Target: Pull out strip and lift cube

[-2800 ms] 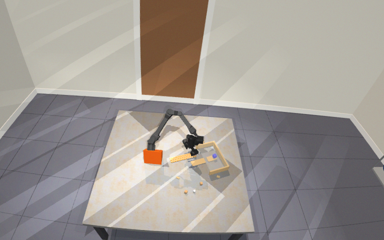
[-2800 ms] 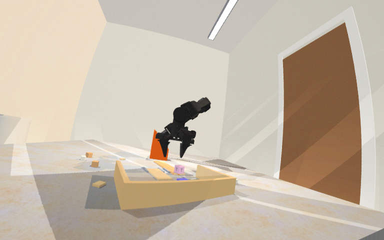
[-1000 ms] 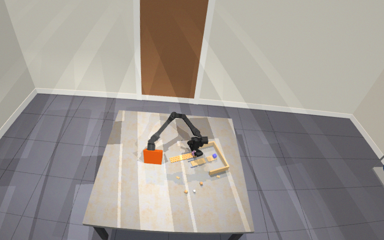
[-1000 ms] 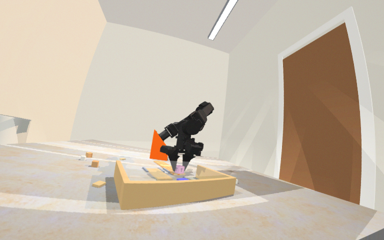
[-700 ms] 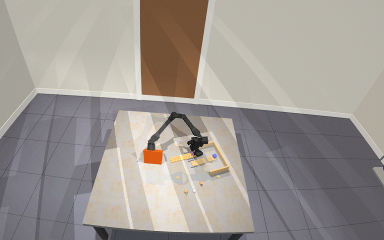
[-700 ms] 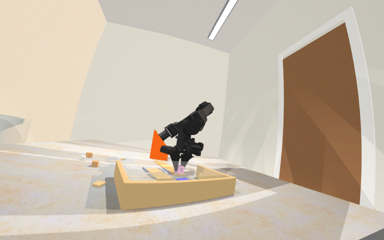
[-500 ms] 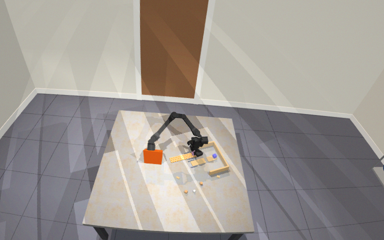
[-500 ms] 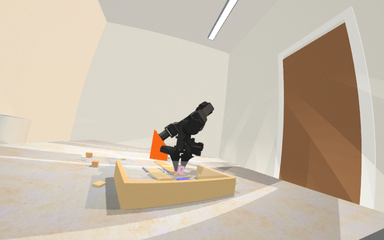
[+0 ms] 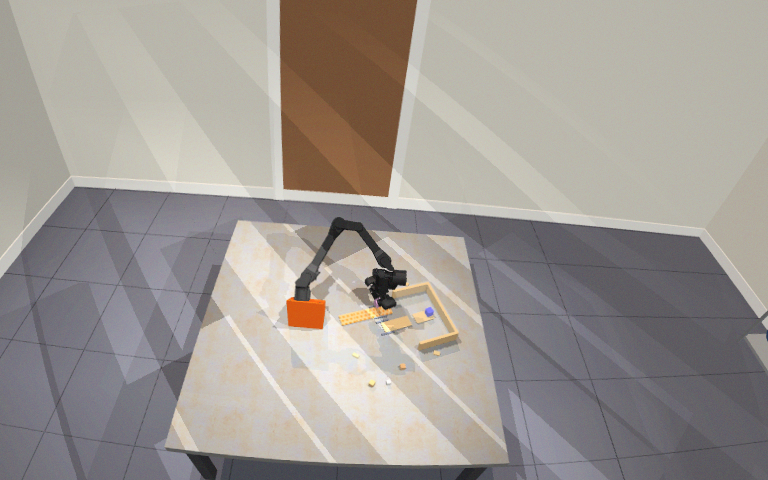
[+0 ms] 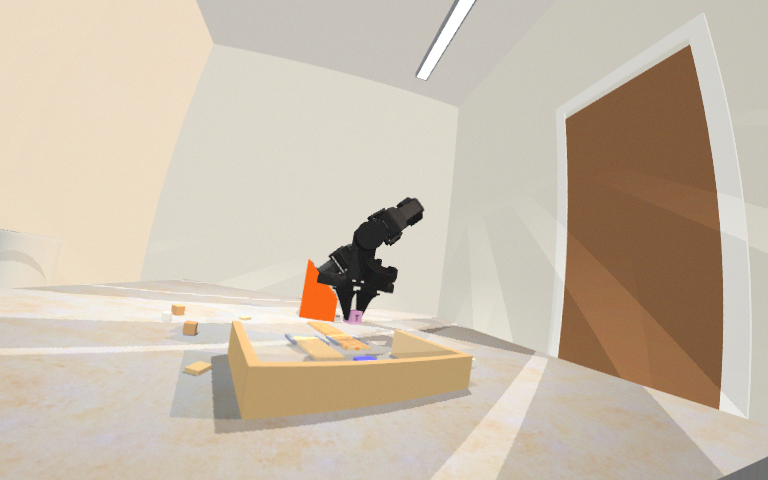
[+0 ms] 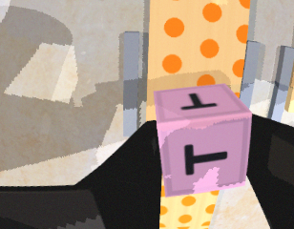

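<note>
The pink cube (image 10: 354, 317) (image 11: 204, 155), marked with a black T, is between the black fingers of my gripper (image 9: 377, 303). The gripper is shut on it and holds it above the orange-dotted strip (image 9: 355, 316) (image 10: 351, 342) (image 11: 192, 45). That strip is in one piece and lies below the cube, running between low grey-blue rails (image 11: 131, 81); the wrist view shows a gap in height between cube and strip. A plain tan strip lies beside it as two separate pieces, one (image 9: 397, 324) (image 10: 318, 349) nearer the rails and one (image 9: 421, 317) farther off.
A three-sided tan wall (image 9: 444, 312) (image 10: 352, 383) stands around the far ends of the strips. A blue object (image 9: 429, 311) (image 10: 364, 358) is inside it. An orange panel (image 9: 305, 313) (image 10: 317, 299) stands at the arm's base. Several small blocks, one white (image 9: 402, 366) (image 10: 189, 327), lie outside the wall.
</note>
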